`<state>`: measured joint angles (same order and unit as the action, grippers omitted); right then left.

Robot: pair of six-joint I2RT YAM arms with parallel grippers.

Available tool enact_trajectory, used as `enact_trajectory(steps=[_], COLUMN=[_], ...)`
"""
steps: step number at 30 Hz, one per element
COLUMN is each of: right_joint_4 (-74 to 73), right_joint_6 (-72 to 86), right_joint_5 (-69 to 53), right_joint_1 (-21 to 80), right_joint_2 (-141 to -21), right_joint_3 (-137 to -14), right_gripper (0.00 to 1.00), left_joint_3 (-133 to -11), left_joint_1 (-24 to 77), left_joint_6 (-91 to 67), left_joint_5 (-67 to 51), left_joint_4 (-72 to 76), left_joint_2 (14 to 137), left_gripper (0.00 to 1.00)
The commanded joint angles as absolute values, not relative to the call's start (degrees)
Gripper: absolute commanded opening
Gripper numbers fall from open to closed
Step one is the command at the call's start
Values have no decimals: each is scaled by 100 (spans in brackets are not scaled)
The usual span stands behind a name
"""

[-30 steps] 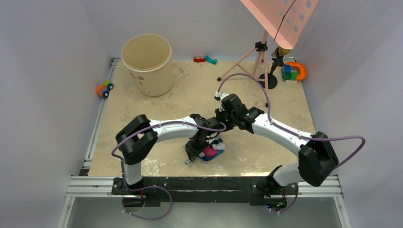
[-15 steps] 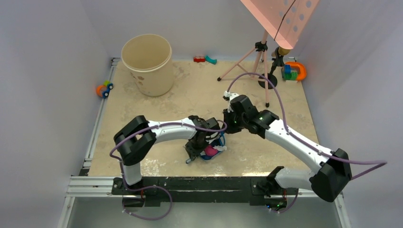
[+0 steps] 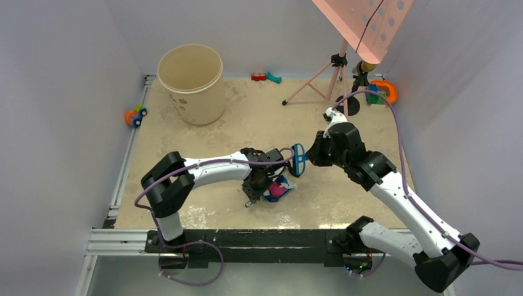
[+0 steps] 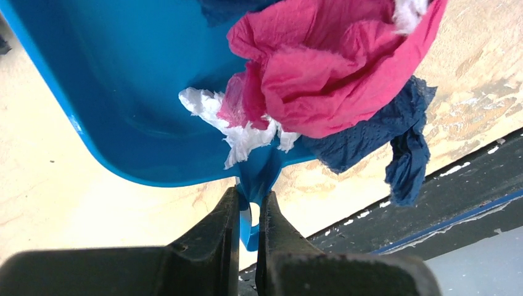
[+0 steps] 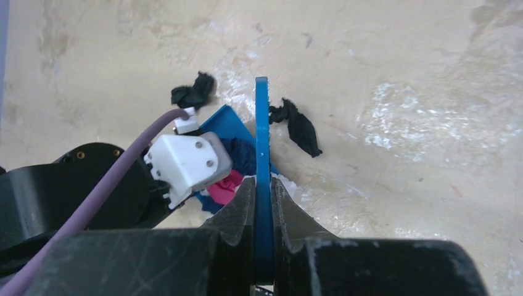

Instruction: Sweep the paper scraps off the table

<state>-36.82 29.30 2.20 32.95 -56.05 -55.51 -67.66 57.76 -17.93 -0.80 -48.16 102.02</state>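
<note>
My left gripper (image 4: 250,206) is shut on the short handle of the blue dustpan (image 4: 123,92), low over the table (image 3: 247,123) near its front middle. Pink (image 4: 321,80), white (image 4: 247,132) and navy (image 4: 395,145) paper scraps fill the pan and spill over its rim. My right gripper (image 5: 263,185) is shut on the flat blue handle of the hand brush (image 3: 298,159), held just right of the pan (image 3: 280,185). Two black paper scraps (image 5: 194,91) (image 5: 300,125) lie on the table past the pan, one on each side of the brush handle.
A beige bucket (image 3: 191,83) stands at the back left, with a toy car (image 3: 135,115) on the left rail. Small toys (image 3: 265,77) lie at the back wall. A tripod stand (image 3: 336,80) and a colourful toy (image 3: 382,92) occupy the back right. A metal rail (image 3: 265,237) edges the front.
My right arm has swung right and away from the dustpan, carrying the brush with it. The left gripper and dustpan have stayed almost where they were.
</note>
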Motion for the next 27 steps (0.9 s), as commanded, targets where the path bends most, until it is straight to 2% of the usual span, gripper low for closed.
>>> enact_trajectory(steps=[1, 8, 19, 27], right_joint_4=[-3848, -4217, -4299, -4246], right_joint_6=[3350, 3618, 3547, 3524], right_joint_5=[1254, 2181, 2252, 2113], right_joint_1=[3253, 3252, 3254, 3253], right_joint_2=[-5082, -4610, -4349, -4267], right_joint_3=[-5739, -5689, -5617, -5581], right_gripper=[0, 0, 0, 0], left_joint_3=[-7086, -7258, -7625, -8637], left_joint_1=[5728, 5613, 4974, 4167], left_joint_6=[-1978, -2149, -2034, -1789], left_joint_5=[91, -103, -998, -1203], left_joint_4=[-5080, -5348, -5900, -7015], left_joint_2=[9949, 9736, 9114, 9064], left_gripper=[0, 0, 0, 0])
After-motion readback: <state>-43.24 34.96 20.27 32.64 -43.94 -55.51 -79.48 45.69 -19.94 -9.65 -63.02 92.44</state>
